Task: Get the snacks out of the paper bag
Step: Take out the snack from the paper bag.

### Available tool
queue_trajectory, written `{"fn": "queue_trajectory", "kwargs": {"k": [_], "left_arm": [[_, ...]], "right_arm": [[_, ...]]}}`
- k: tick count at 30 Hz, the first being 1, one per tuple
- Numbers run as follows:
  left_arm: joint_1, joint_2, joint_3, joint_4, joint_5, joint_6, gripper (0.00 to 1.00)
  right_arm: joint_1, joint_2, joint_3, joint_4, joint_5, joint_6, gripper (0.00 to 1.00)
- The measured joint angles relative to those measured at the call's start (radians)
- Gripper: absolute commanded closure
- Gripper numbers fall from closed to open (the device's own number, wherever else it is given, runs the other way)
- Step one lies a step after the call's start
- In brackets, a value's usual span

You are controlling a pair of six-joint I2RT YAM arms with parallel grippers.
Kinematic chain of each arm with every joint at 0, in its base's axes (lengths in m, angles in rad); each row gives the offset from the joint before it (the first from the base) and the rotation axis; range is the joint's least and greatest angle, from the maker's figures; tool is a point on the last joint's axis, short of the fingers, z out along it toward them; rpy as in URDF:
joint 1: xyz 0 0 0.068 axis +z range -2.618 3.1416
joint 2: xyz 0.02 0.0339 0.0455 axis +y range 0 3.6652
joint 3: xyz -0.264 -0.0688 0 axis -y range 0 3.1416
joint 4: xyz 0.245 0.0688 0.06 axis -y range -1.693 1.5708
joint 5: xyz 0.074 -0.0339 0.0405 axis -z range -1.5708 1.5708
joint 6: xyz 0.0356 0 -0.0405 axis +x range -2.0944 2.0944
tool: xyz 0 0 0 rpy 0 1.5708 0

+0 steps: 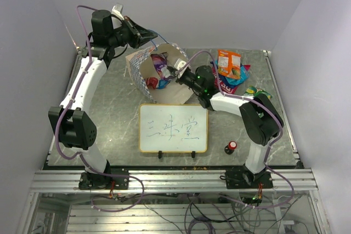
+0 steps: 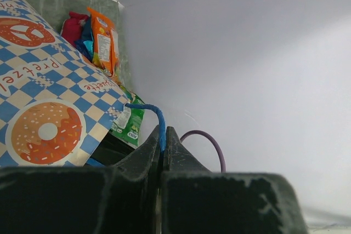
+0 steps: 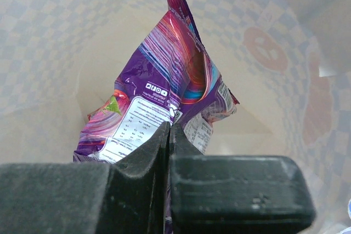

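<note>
The bag [image 1: 141, 75], tipped with its mouth open, is held by the left gripper [image 2: 164, 135], its jaws pressed shut on the blue cord [image 2: 143, 106]. The right gripper [image 3: 169, 130] reaches inside the bag and pinches a purple packet [image 3: 164, 75] there — other snacks [image 1: 230, 67] lie heaped on the table [image 1: 109, 113] right of the bag.

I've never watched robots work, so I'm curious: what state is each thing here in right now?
Bag: tipped over, mouth open.
Handle: pinched, pulled taut.
Left gripper: shut on the handle.
Right gripper: inside the bag, shut on the purple packet.
Purple packet: gripped, not yet out.
Loose packets: out, piled on the table.
Whiteboard: written on.
Knob: standing alone, untouched.
</note>
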Motion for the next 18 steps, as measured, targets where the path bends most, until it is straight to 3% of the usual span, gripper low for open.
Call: {"fn": "queue_trajectory", "kwargs": {"k": [18], "left_arm": [[0.001, 0.0, -0.018, 0.018, 0.0, -0.018, 0.93]], "right_arm": [[0.0, -0.076, -0.041, -0.013, -0.014, 0.09, 1.0]]}}
